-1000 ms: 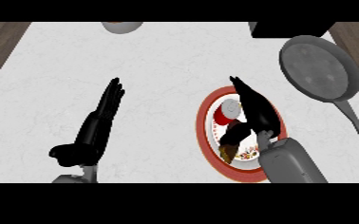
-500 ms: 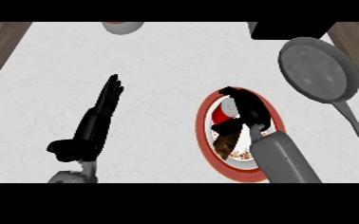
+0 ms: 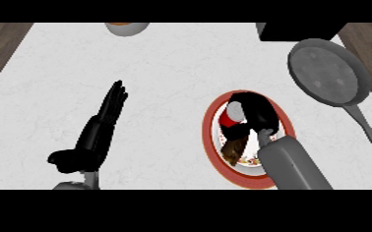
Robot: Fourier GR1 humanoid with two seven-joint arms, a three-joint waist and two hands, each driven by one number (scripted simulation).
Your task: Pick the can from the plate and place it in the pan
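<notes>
- Two hands in my head view; only the right hand [image 3: 254,114] is working, down over the plate [image 3: 210,145].
- Change over the last second: its fingers were reaching straight across the plate; now they are curled round the can [image 3: 231,116].
- Can is still on the plate, toward its upper half. Red body and pale top show at the left edge of the hand. I can't tell whether it has left the plate.
- My read: grasp made, lift not yet begun.
- Pan [image 3: 327,73] sits up and to the right of the plate, well apart, nothing in it, handle trailing toward the lower right.
- Next I'd want a clean rise before carrying toward the pan, to clear the plate rim.
- Left hand [image 3: 94,132] rests on the surface [image 3: 174,69] at left, fingers straight, holding nothing, unchanged.
- Bowl [image 3: 127,28] at the top edge, out of the way.
</notes>
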